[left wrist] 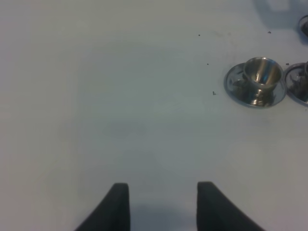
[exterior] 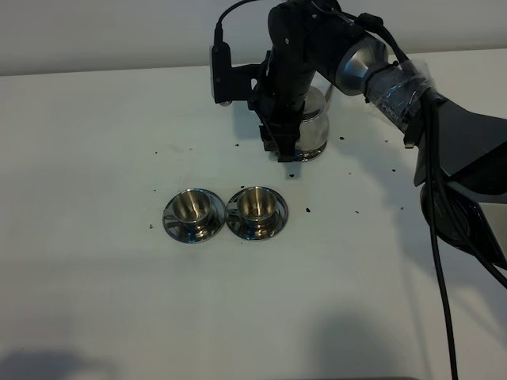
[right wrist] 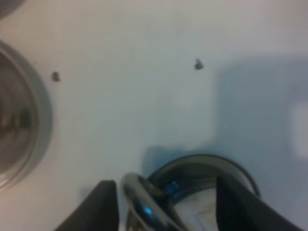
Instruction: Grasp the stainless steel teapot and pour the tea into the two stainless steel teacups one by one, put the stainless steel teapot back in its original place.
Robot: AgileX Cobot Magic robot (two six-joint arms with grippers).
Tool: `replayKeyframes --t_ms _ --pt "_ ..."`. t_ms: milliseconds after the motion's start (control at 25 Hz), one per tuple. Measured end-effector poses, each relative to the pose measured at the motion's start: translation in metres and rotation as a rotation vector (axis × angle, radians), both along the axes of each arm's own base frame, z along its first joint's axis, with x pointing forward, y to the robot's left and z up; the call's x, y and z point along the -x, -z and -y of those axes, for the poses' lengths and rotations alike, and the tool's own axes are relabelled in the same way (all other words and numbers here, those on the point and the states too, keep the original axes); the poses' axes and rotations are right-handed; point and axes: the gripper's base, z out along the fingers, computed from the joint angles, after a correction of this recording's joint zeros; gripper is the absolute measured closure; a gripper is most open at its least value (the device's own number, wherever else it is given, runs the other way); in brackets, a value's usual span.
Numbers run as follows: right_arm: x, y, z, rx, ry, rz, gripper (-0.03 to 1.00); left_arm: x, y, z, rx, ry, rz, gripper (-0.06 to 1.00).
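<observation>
1. Black cable [exterior: 440, 301] of the right arm hangs nearest the exterior high camera, at the right edge.
2. Two stainless steel teacups come next, side by side mid-table, each on a round saucer: left teacup [exterior: 190, 206], right teacup [exterior: 257, 203]. Their saucer rims touch or nearly touch. Both insides look brassy.
3. Stainless steel teapot [exterior: 314, 127] stands upright on the white table [exterior: 95, 142], behind the cups and well apart from them, partly hidden by the right arm.
4. Right gripper [exterior: 279, 149] is down at the teapot's near side. In the right wrist view its jaws are wide apart and straddle the teapot's loop handle [right wrist: 139, 202]. There is a gap on one side of the handle, so no clamp is visible.
5. Left gripper [left wrist: 163, 207] has its jaws apart with nothing between them, only bare table below. The left teacup sits well off to one side in its view.
6. Dark specks [exterior: 307, 210] are scattered around the teapot and the cups.
</observation>
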Motion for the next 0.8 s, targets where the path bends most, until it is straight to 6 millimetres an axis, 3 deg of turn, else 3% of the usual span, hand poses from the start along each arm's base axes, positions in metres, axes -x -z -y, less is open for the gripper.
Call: replayKeyframes --t_ms 800 --pt "0.0020 0.0003 -0.0008 -0.046 0.157 -0.062 0.53 0.0000 0.0000 0.0000 0.000 0.000 0.000 0.58"
